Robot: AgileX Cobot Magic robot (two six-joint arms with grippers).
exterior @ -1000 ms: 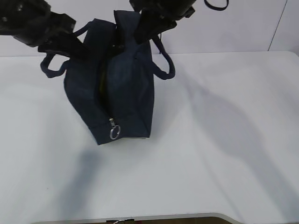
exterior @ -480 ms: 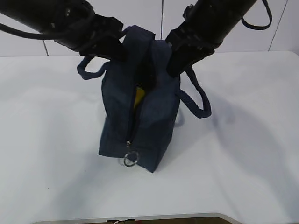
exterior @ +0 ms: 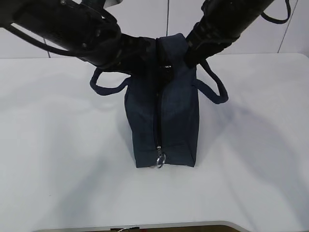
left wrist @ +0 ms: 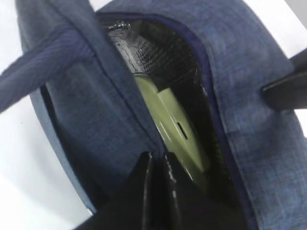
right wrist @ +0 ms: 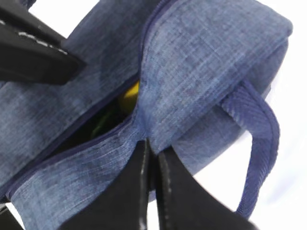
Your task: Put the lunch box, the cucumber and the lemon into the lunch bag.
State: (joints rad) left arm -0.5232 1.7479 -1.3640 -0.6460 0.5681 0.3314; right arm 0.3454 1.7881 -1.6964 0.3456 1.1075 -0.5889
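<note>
Above the white tabletop (exterior: 58, 159) hangs the bag (exterior: 164, 121), upright with its ring pull (exterior: 160, 159) low at the near end. Both grippers pinch the opening's edges: left gripper (left wrist: 158, 160) clamped on one rim, right gripper (right wrist: 152, 158) on the other. Inside sit the box (left wrist: 175, 139) and lemon (right wrist: 128, 98); cucumber unclear. Best to hold both rims taut and level, so the bag settles upright without spilling.

Lab: bare white table (exterior: 58, 169), panelled wall (exterior: 299, 29)

Both claws (left wrist: 157, 160) (right wrist: 151, 153) clamped tight
</note>
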